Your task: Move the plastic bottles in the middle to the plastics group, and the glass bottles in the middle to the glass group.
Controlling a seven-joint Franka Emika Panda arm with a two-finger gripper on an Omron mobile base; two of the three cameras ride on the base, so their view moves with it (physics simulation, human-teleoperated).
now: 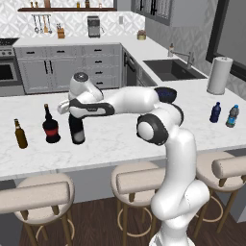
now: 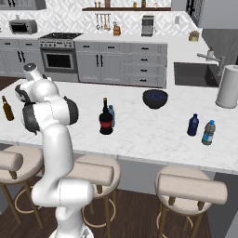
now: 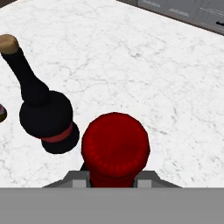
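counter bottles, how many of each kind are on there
amber bottle: 1
squat dark bottles with a red band: 2
tall wine bottle: 1
small plastic bottles: 3
total: 7

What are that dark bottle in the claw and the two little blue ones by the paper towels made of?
The wine bottle looks like dark, glossy glass, though its opaque body leaves that open. The dark-blue bottle looks like opaque plastic. The clear bluish bottle looks like thin see-through plastic: the counter's light shows through it.
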